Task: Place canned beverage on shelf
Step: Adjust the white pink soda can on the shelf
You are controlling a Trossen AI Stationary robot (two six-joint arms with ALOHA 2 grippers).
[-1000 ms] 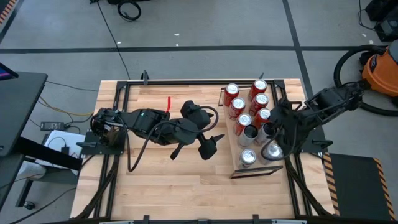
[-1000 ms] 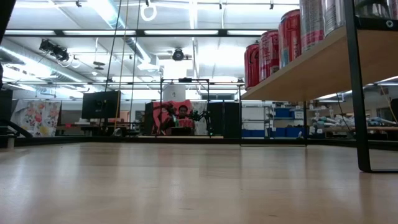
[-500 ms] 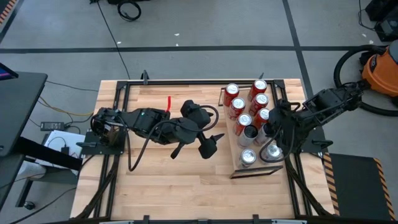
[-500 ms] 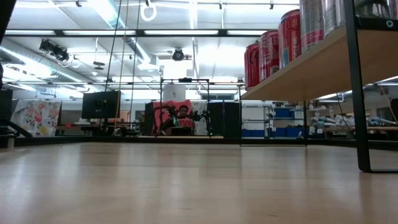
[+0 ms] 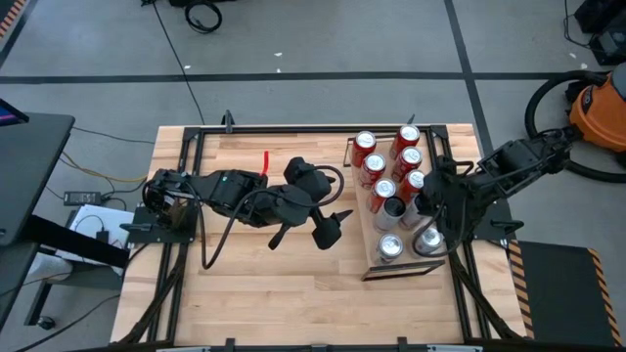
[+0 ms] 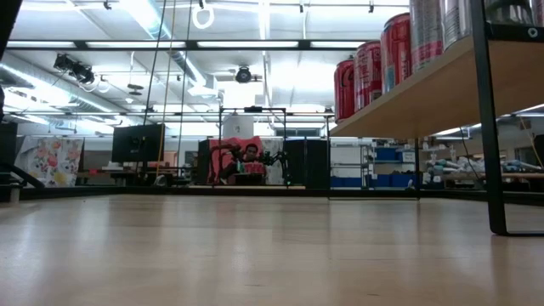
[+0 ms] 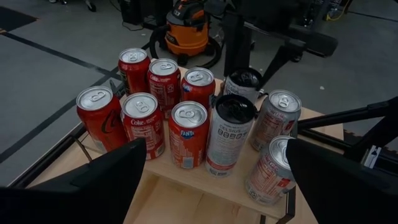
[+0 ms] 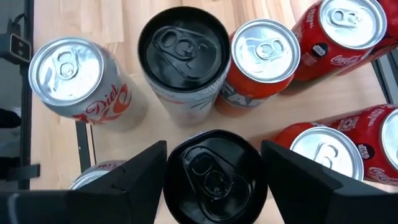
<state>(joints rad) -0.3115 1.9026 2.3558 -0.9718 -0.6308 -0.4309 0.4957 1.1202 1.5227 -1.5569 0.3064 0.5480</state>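
Right hand (image 8: 214, 171) over the shelf (image 5: 370, 238), fingers closing on a black-topped can.

The can (image 8: 214, 173) has a black lid and pull tab; it stands upright on the light-wood shelf among the others, directly under my wrist, one dark finger (image 8: 134, 180) to each side, closing on it. Just beside it stands a second black-topped can (image 8: 183, 46) with a pale printed side. Labels readable from my left wrist: "Coke" on a red can (image 7: 143, 124), "Fanta" on an orange one (image 7: 188, 134), "Diet" on a silver can (image 8: 78, 78). My left hand (image 5: 331, 227) waits mid-bench (image 5: 293, 284), fingers spread, grasping nothing.
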